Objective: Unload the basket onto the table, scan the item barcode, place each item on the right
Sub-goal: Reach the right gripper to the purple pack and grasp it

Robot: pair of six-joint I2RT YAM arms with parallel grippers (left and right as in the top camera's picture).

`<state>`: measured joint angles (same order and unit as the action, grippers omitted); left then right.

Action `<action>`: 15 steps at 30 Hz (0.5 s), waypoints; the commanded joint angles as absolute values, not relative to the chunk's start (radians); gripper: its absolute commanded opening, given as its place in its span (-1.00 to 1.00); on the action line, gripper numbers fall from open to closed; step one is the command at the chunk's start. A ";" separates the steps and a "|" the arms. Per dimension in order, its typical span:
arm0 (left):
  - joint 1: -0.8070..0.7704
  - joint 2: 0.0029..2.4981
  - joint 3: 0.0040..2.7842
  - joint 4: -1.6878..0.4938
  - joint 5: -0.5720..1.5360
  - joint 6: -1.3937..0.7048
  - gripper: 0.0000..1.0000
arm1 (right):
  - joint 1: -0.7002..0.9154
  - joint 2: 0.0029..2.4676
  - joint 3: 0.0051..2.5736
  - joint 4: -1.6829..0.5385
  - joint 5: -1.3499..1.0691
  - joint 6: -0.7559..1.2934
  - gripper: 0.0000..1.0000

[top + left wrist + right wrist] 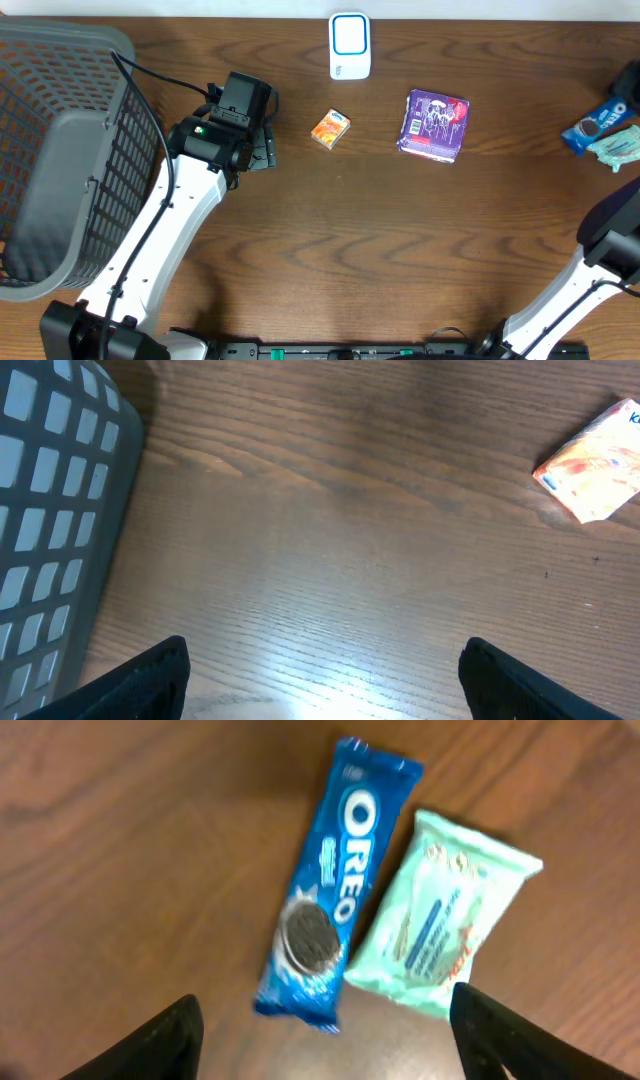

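A white barcode scanner with a blue face stands at the back of the table. In front of it lie a small orange box and a purple packet. At the far right a blue Oreo pack and a mint-green packet lie side by side on the wood. My right gripper hangs over them, open and holding nothing. My left gripper is open over bare wood, with the orange box ahead to its right.
A large grey mesh basket fills the left end of the table, and its wall stands close on the left gripper's left. The Oreo pack and mint-green packet lie near the right edge.
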<state>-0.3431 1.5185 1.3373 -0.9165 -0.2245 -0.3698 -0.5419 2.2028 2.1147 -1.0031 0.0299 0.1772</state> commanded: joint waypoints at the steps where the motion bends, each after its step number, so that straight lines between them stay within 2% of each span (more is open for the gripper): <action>1: -0.342 1.524 1.345 -0.919 -0.244 -0.379 0.72 | -0.540 2.209 2.114 -1.018 -0.063 0.156 0.52; 7: -0.342 1.524 1.345 -0.919 -0.244 -0.379 0.72 | -0.508 2.209 2.112 -1.076 -0.513 0.115 0.58; 10: -0.342 1.524 1.345 -0.919 -0.244 -0.379 0.72 | -0.464 2.210 2.107 -1.177 -0.556 0.098 0.71; 11: -0.342 1.524 1.345 -0.919 -0.244 -0.379 0.72 | -0.447 2.210 2.098 -1.203 -0.552 0.084 0.99; 15: -0.342 1.524 1.345 -0.919 -0.244 -0.379 0.72 | -0.373 2.210 2.012 -1.258 -0.552 0.050 0.98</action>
